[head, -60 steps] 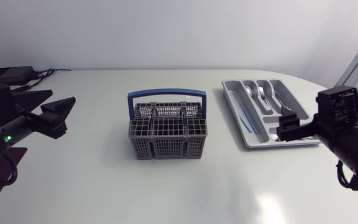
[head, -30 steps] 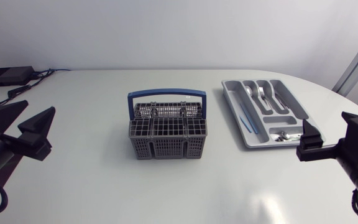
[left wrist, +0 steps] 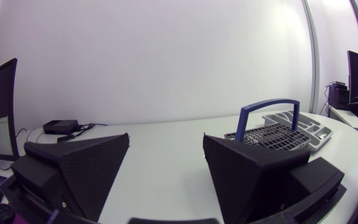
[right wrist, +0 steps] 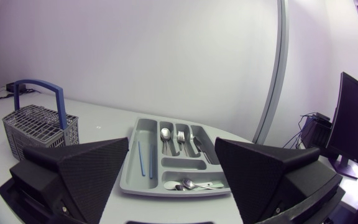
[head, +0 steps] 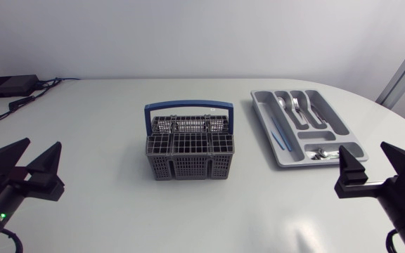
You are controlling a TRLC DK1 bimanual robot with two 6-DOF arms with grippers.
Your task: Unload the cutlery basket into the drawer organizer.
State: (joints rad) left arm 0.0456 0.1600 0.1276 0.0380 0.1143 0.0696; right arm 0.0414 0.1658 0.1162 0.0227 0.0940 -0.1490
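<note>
Head view: lattice basket, moulded organizer; left gripper, right gripper fingers spread, empty.

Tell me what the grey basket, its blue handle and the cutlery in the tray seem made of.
The grey lattice-walled cutlery basket looks like matte moulded plastic: thin grid walls, no shine. Its blue arched handle seems plastic too, evenly coloured. The silver spoons and forks in the light grey drawer organizer look like polished metal, by their glints.

One cutlery basket, one drawer organizer, two claws, one black box.
</note>
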